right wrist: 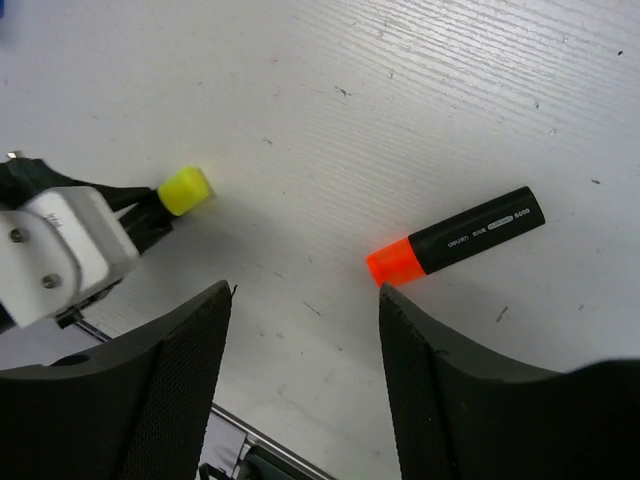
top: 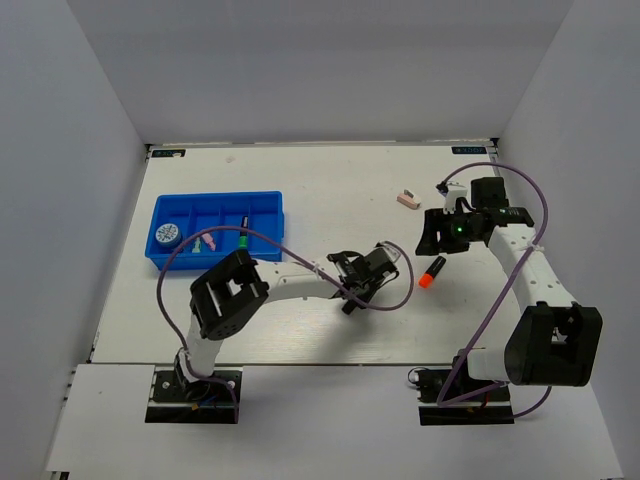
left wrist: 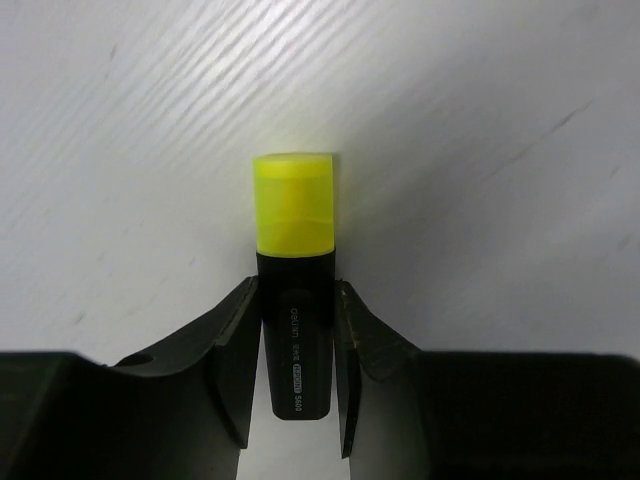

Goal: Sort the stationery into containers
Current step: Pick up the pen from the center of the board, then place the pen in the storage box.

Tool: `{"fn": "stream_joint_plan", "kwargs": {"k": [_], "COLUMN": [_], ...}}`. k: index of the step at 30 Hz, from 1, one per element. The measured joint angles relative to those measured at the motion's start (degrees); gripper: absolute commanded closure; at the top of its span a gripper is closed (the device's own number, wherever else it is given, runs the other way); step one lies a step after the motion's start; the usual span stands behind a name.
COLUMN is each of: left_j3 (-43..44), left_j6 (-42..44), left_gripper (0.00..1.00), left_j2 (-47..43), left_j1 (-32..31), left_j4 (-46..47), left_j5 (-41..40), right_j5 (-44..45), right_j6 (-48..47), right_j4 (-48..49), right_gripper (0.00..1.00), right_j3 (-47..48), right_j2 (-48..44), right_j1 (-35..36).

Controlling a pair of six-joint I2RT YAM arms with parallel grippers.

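My left end effector (left wrist: 297, 290) is clamped on the yellow-capped highlighter (left wrist: 295, 210), cap jutting past the fingertips. My right end effector (right wrist: 305, 292) hangs open above the counter (right wrist: 450, 80). The orange-capped highlighter (right wrist: 470, 235) lies flat beside one fingertip.

Illumination is bright, diffuse and overhead. The table (top: 330, 190) carries soft shadows beneath the arms and mild glare in the left wrist view. The right pincer (right wrist: 305, 295) renders dark, slightly soft-edged.

Orange highlighter (right wrist: 455, 240) on table (right wrist: 400, 100) before spread right fingers (right wrist: 450, 400)
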Motion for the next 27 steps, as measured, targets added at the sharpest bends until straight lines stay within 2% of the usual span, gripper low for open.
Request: {"fn": "stream_joint_plan", "kwargs": {"k": [1,4,5,7,11,15,18,21,25,27], "left_j3": [-1.01,-2.25,-2.25,-2.27,-2.23,-2.25,-2.25,-2.25,-2.08,-1.55], "left_j6": [0.46,2.21,2.91,4.13,5.75,5.84,6.21,7.13,8.24,8.63], "left_gripper": [0.90,0.90,0.90,0.90,0.91,0.93,0.93,0.93,0.93,0.90], "left_j2": [-1.27,-6.12,-8.57,-14.16,-27.23,-34.38,-34.05,-31.21,-25.83,-22.99], "left_j1": [0.09,0.70,1.09,2.38,8.26,21.44,31.17,37.44,42.34,44.00], "left_j4": [-1.57,-5.90,-6.95,-7.98,-8.94,-10.38,-12.20,-13.77,-14.95,-15.26], "left_j5": [-0.24,-1.33,-1.66,-2.25,-4.74,-6.29,-7.32,-7.26,-6.25,-5.79], "right_j5": [-0.09,-0.46,-0.57,-1.01,-1.44,-2.14,-2.62,-2.80,-2.93,-2.97], "right_j6": [-0.07,-0.46,-0.66,-1.07,-1.03,-1.16,-1.27,-1.44,-1.62,-1.90], "right_j4": [0.00,0.00,0.00,0.00,-0.04,0.02,0.00,-0.07,-0.13,-0.20], "right_gripper": [0.39,0.61,0.83,1.00,1.00,0.96,0.93,0.83,0.59,0.54], "right_j3": [0.00,0.00,0.00,0.00,0.00,-0.11,-0.63,-0.79,-0.79,-0.79], "right_j2": [0.00,0.04,0.11,0.26,0.68,1.14,1.57,2.49,3.34,3.52], "right_j1": [-0.11,-0.39,-0.48,-0.57,-0.61,-0.63,-0.63,-0.63,-0.66,-0.63]}}
